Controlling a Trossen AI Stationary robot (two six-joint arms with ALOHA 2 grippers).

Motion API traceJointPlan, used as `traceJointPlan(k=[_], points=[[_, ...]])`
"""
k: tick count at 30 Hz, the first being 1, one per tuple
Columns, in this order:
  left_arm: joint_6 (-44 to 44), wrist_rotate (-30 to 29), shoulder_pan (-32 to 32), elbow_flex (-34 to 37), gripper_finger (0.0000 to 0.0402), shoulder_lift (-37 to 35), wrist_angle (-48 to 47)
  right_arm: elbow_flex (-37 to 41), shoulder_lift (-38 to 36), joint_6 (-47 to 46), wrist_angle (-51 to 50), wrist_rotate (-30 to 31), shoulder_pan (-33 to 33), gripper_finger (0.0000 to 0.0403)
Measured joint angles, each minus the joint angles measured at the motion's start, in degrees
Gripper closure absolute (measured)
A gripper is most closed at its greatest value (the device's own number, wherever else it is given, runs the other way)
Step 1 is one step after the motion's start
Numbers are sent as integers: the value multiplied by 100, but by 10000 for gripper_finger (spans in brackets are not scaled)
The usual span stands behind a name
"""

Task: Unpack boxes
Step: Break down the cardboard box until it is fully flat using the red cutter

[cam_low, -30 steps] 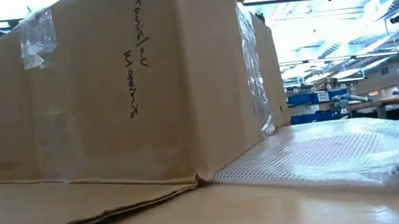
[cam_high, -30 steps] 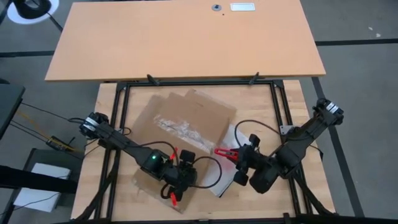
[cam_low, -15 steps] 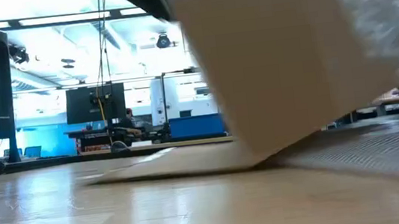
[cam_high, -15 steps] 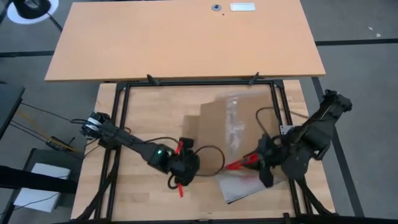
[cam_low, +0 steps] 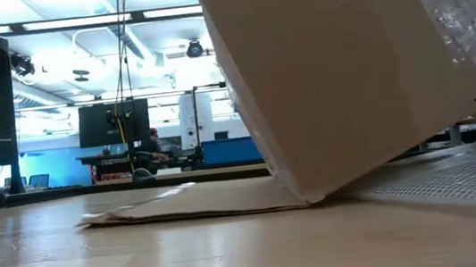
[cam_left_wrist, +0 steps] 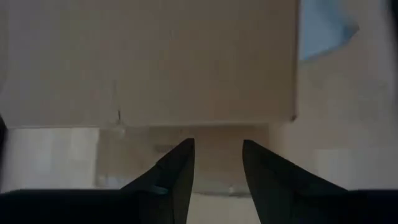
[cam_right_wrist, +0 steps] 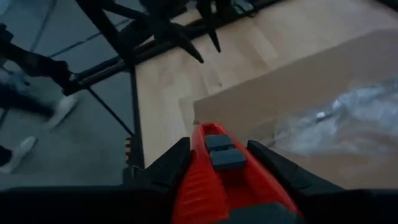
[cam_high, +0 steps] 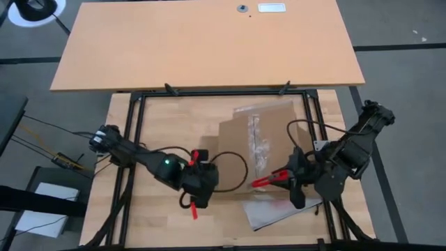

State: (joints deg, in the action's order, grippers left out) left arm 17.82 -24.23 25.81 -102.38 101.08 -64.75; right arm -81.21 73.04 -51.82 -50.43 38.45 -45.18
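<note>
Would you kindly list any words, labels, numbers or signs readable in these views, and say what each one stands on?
None can be read in these views.
The cardboard carton shows plain brown faces, with no writing or logo visible.
The red box cutter in the right gripper shows no legible marking.
The small white label on the far table is too small to read.

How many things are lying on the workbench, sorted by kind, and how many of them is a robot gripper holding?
Cardboard boxes: 1, the brown carton, tilted up on one edge.
Clear plastic bags: 1, beside the carton.
Red cutters: 1, held in the right gripper.
Total: 3 things, 1 of them held.
</note>
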Motion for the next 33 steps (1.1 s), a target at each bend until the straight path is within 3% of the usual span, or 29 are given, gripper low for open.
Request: traceJointPlan(k=[3,6,12,18,23,28,33], points=[[78,210,47,-389,255,-10,263,0,70,410,241,152,66,264],[-231,293,42,-396,255,-18,1108,0,89,764,392,232,185,264],[-551,304,-407,373,255,65,2425,-119,-80,1038,236,236,384,264],[69,404,-778,1122,255,68,2310,-299,-353,778,-492,245,470,264],[718,291,-795,1184,255,-141,1461,-297,-344,748,-511,241,491,264],[655,522,-724,406,255,-466,1446,-295,-217,1207,-432,280,516,264],[488,1446,-1046,-706,255,-518,1457,-293,-32,2882,211,337,530,264]])
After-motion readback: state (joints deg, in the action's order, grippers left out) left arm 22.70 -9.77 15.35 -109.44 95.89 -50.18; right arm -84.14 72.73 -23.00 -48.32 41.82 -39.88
